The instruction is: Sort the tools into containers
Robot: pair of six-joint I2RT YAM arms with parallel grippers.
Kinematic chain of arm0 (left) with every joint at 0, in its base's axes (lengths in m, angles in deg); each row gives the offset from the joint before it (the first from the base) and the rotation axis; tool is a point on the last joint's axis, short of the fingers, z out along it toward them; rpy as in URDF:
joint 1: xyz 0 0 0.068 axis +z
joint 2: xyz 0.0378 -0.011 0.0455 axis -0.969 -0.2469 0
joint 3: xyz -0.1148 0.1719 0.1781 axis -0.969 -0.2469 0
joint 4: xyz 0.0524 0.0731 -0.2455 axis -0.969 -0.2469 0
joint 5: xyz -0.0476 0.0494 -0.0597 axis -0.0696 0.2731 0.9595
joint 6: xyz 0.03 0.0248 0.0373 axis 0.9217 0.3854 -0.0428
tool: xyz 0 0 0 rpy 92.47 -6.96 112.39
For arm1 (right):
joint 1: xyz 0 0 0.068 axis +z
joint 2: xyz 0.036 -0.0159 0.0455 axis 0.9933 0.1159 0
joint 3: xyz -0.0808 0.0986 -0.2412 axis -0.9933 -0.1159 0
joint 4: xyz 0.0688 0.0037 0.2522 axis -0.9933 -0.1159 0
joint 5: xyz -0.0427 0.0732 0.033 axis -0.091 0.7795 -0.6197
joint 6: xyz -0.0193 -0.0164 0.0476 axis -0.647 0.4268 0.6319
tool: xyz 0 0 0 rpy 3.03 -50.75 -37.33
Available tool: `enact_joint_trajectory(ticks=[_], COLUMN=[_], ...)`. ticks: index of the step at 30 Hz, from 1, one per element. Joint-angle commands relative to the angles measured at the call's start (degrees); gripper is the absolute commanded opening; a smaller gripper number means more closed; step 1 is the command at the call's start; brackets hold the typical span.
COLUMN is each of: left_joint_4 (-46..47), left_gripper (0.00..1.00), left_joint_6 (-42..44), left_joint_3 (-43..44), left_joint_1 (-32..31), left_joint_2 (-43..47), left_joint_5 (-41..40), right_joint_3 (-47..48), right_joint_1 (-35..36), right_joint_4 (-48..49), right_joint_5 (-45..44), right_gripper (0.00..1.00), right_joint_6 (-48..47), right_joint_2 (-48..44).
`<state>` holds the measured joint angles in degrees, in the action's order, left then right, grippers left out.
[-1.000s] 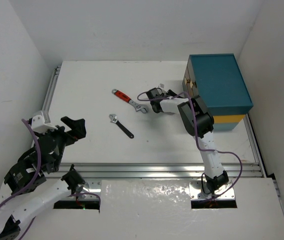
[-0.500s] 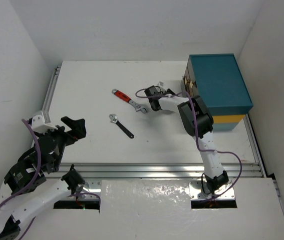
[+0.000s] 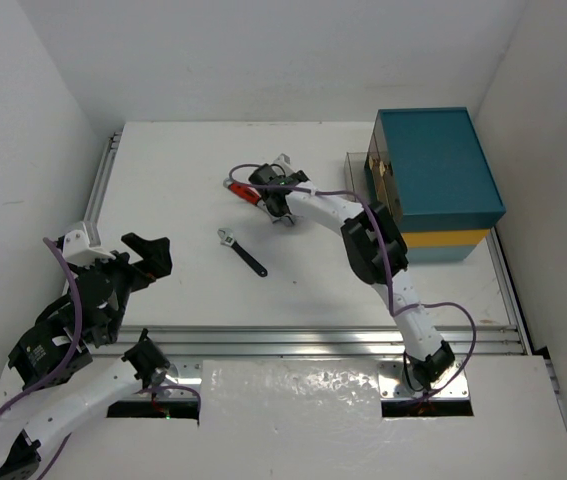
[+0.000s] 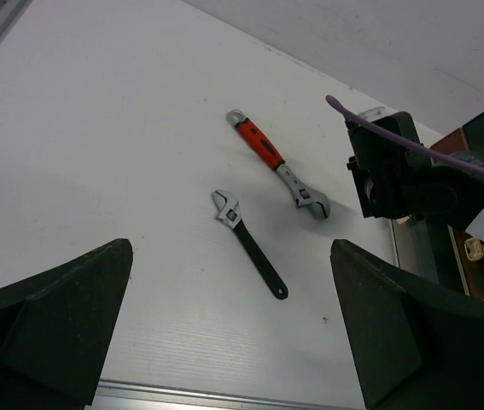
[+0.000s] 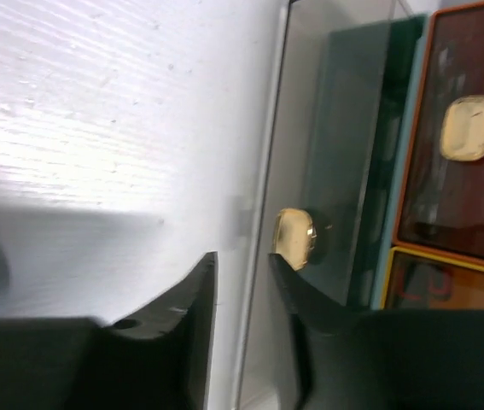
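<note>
A red-handled adjustable wrench (image 3: pixel 235 188) lies at the table's middle back and also shows in the left wrist view (image 4: pixel 265 152). A black-handled wrench (image 3: pixel 242 251) lies in front of it (image 4: pixel 250 248). The teal box (image 3: pixel 438 170) stands at the right, with a clear drawer (image 3: pixel 357 165) pulled out of its front. My right gripper (image 3: pixel 266 190) hovers over the red wrench's jaw end. In the right wrist view its jaws (image 5: pixel 242 256) stand narrowly apart with nothing between them, facing the clear drawer's brass knob (image 5: pixel 294 237). My left gripper (image 3: pixel 149 254) is wide open and empty at the front left.
A dark red drawer (image 5: pixel 468 196) and a yellow-rimmed drawer (image 5: pixel 446 278) sit shut in the box front. An aluminium rail (image 3: pixel 313 340) runs along the table's front edge and another (image 3: pixel 103 180) along its left edge. The right arm (image 4: pixel 412 184) reaches across between box and wrenches.
My right gripper has swung left from the box front to above the red wrench. The clear drawer now stands out from the box. The left arm has not moved.
</note>
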<state>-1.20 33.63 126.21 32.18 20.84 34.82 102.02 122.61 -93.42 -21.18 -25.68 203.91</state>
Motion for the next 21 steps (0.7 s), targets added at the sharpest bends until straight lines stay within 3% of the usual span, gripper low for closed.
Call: enact_joint_trajectory(ticks=[1, 4, 7, 8, 10, 21], left_joint_4=[1.8, 1.8, 1.7, 1.8, 1.8, 1.8], left_gripper=[1.00, 1.00, 1.00, 1.00, 1.00, 1.00], left_joint_6=[0.7, 0.8, 0.6, 0.6, 0.6, 0.6], left_joint_3=[-0.4, -0.4, -0.3, -0.4, -0.4, -0.4], left_joint_1=[-0.2, -0.2, -0.3, -0.2, -0.2, -0.2], left_joint_2=[0.6, 0.5, 0.1, 0.3, 0.5, 0.4], left_joint_5=[-0.1, -0.1, -0.2, -0.2, -0.1, -0.2], right_joint_3=[3.3, -0.1, -2.1, -2.6, -5.0, -12.3], right_joint_1=[-0.7, -1.6, -3.5, -3.9, -5.2, -13.2], right_joint_4=[-5.9, -4.9, -5.5, -6.1, -5.9, -5.1], right_joint_5=[4.1, 9.9, 12.8, 14.0, 16.0, 30.2], right_gripper=[0.35, 0.53, 0.60, 0.69, 0.75, 0.80], right_joint_6=[5.8, 7.0, 8.4, 8.9, 8.9, 9.5], right_joint_2=[0.5, -4.1, -9.0, -10.1, -13.3, -18.6])
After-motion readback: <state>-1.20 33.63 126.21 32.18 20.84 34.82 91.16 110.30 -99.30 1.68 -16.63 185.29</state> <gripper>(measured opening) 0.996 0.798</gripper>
